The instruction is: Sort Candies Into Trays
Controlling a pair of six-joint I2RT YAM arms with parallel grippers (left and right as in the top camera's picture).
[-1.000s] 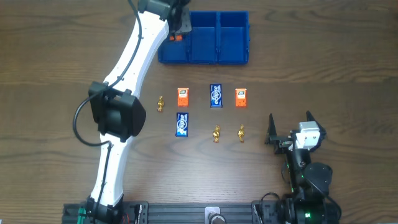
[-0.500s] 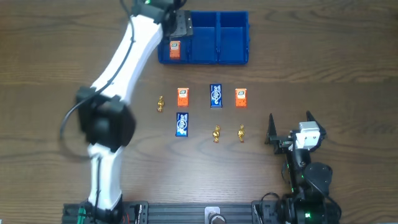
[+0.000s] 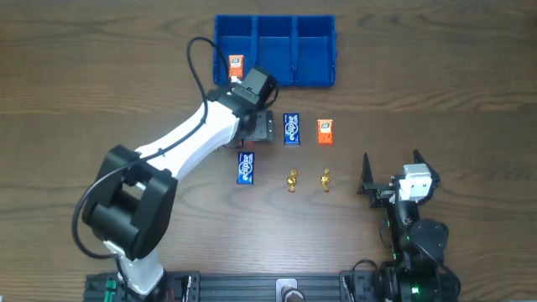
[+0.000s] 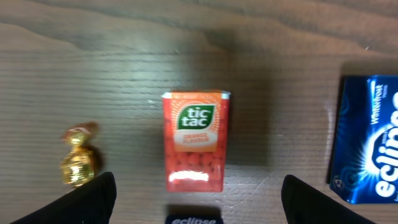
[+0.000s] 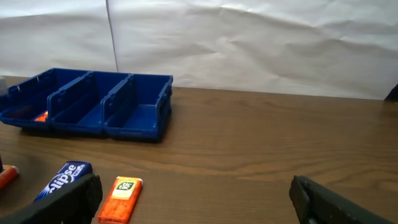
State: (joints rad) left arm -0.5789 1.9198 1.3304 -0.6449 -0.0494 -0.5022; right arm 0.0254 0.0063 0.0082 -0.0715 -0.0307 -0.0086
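— Left gripper [image 3: 258, 127], condition?
— Fingers spread wide, nothing held. It hangs over the first orange mint box [image 4: 196, 142] at the centre of the top view. In the left wrist view that box lies flat, midway between the two open fingers, touching neither.
— Right gripper [image 3: 392, 168]?
— Likewise open and empty. Lower right of the top view, well apart from every candy.
— Largest item?
— Wooden table [image 3: 461, 101]. Next, blue tray [image 3: 285, 82], three compartments, upper centre of the top view. Its left compartment holds the second orange mint box [image 3: 236, 65].
— Packs?
— Upper blue pack [image 3: 291, 128], just right of the left gripper. Lower blue pack [image 3: 246, 167], just below that gripper.
— Smaller stock?
— Third orange mint box [image 3: 325, 131], on the table right of the upper blue pack.
— Smallest?
— Middle gold candy [image 3: 292, 179] and right gold candy [image 3: 325, 178], side by side below that row. Left gold candy [image 4: 79, 163], lower left of the left wrist view, beside the first orange mint box but apart from it.
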